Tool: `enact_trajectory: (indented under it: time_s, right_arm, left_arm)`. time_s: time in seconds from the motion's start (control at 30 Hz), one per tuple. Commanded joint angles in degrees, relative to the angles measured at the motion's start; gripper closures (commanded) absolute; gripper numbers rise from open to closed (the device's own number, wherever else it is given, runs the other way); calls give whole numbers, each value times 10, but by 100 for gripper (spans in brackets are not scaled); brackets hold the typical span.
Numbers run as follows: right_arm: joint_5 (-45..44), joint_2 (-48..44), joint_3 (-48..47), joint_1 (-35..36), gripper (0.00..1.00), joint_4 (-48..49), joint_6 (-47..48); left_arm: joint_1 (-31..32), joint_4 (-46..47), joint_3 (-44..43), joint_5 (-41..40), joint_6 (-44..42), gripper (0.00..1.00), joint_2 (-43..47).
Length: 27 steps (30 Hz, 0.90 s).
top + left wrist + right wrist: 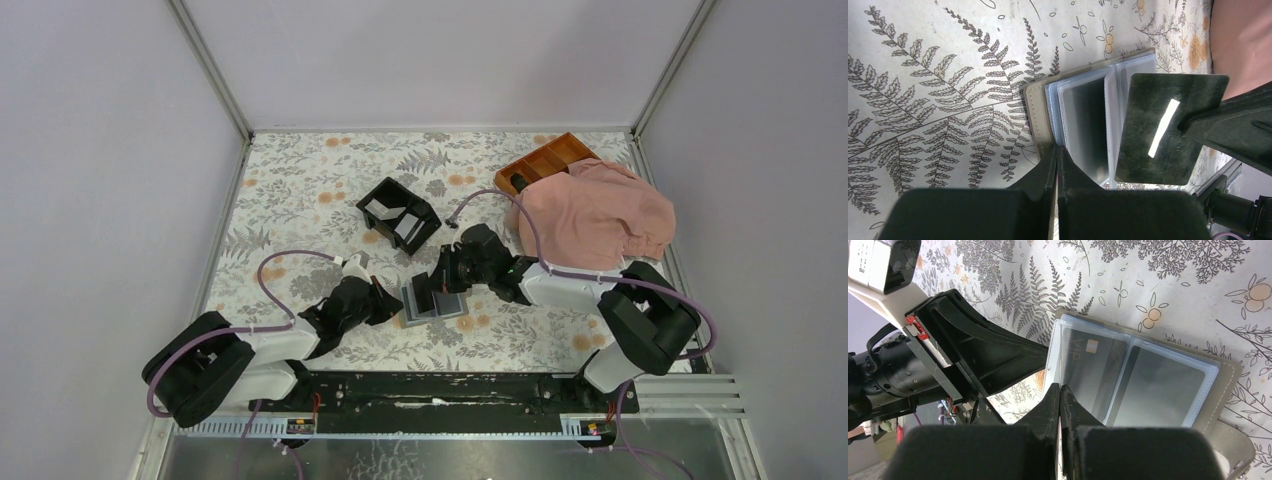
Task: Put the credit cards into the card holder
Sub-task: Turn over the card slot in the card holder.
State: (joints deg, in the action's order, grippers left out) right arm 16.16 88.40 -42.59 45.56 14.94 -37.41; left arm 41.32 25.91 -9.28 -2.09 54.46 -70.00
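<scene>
The right tool (1060, 392) is pinched shut on one long edge of a dark card (1168, 127), which hangs flat-faced just above the open card holder (1038, 115). The card is not yet in a sleeve, and whether its free edge touches a leaf cannot be told. The left tool (1057, 152) is also closed, with its tips against the holder's left edge. It looks to be pinning the cover, though a grip on a leaf cannot be ruled out.

The holder lies open close to the near edge of the bench (300, 190), about midway along it, with its long axis parallel to that edge. It sits directly under the right tool, so that arm should do the feeding. One clear sleeve already shows a dark card.

Toward the far edge stand a black box (398, 213), an orange tray (548, 158) and a pink cloth (598, 215), the last two touching.
</scene>
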Motion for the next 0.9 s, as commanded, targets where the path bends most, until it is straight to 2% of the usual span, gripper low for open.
enact_trajectory:
  time_s: [0.0, 0.33, 0.6, 0.87]
  right_arm:
    - [-3, 7, -21, 6, 100, 29, -5]
    - [3, 56, -28, 7, 100, 38, -3]
    - [9, 95, -28, 7, 100, 56, -5]
    - [10, 100, -31, 7, 100, 56, -3]
  left_arm:
    - [8, -60, 8, -12, -12, 100, -3]
    - [8, -85, 3, -12, -13, 99, 12]
    - [8, -177, -12, -45, -15, 81, 94]
    - [9, -192, -20, -35, -14, 79, 155]
